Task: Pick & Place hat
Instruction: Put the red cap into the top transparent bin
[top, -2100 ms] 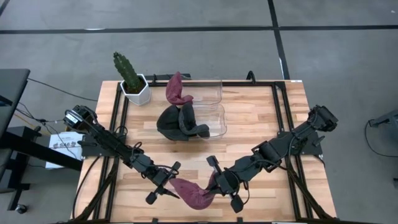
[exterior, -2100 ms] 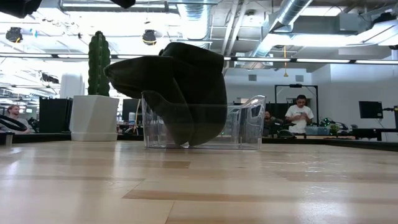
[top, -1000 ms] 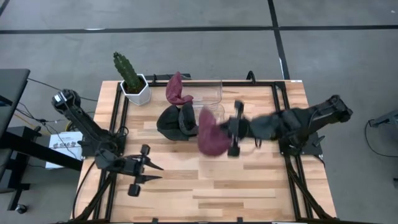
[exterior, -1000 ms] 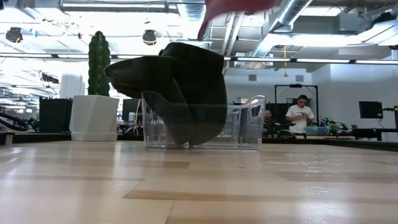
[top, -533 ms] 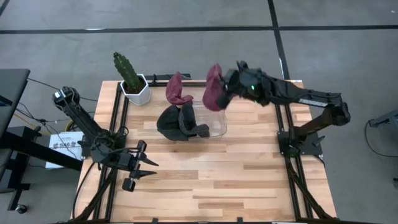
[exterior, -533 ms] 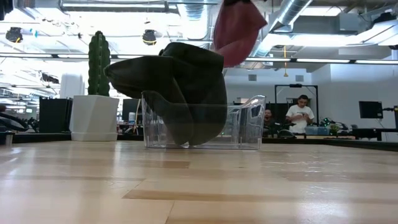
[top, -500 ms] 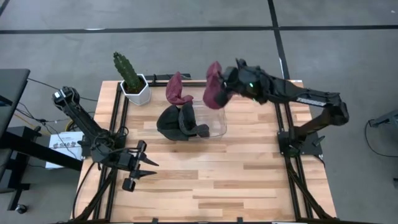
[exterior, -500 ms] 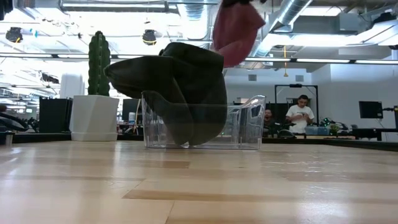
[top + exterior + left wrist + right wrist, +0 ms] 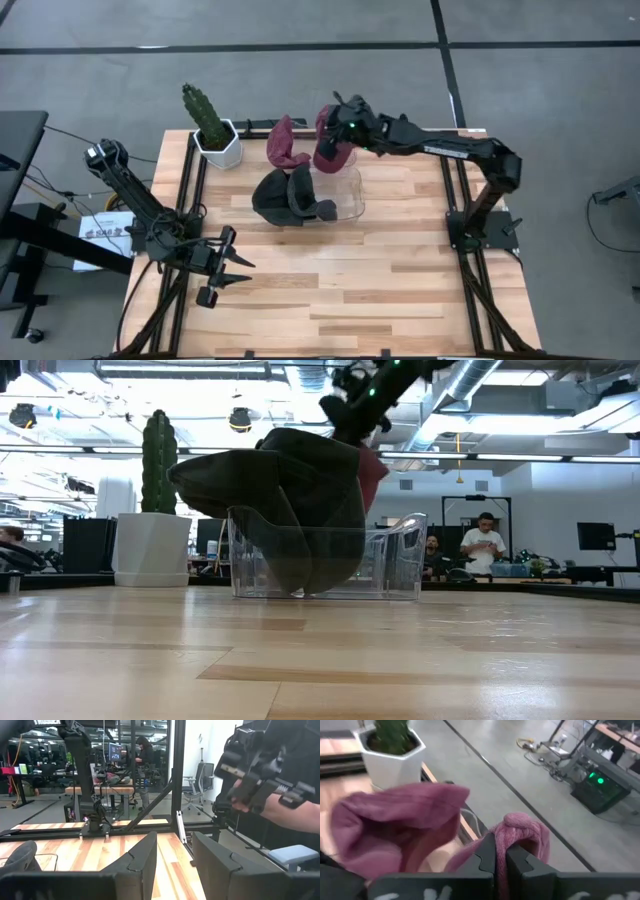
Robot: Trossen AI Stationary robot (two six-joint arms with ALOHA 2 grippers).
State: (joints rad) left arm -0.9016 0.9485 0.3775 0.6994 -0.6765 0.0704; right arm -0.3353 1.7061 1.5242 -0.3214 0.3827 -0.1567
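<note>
- Right gripper (image 9: 342, 128) reaches out over the far middle of the worktop (image 9: 400, 260), above the far clear bin (image 9: 345, 148).
- Its fingers (image 9: 487, 855) are closed tight on a fold of a maroon hat (image 9: 330, 145), which hangs from them over that bin; the right wrist view shows the cloth pinched between the two dark tips.
- Second maroon hat (image 9: 285, 145) lies draped over the left end of the same far bin, just beside the held one.
- Dark hat (image 9: 290, 197) slumps over the left wall of the near clear bin (image 9: 348, 195), partly inside and partly spilling onto the worktop.
- From the low view the dark hat (image 9: 290, 500) fills the near bin (image 9: 390, 560), and a bit of the held maroon hat (image 9: 370, 470) shows behind it under the right gripper (image 9: 355, 405).
- Cactus (image 9: 205, 115) in a white pot stands at the far left corner.
- Left gripper (image 9: 228, 272) hovers over the near left of the worktop, its fingers (image 9: 145, 857) spread apart and holding nothing.
</note>
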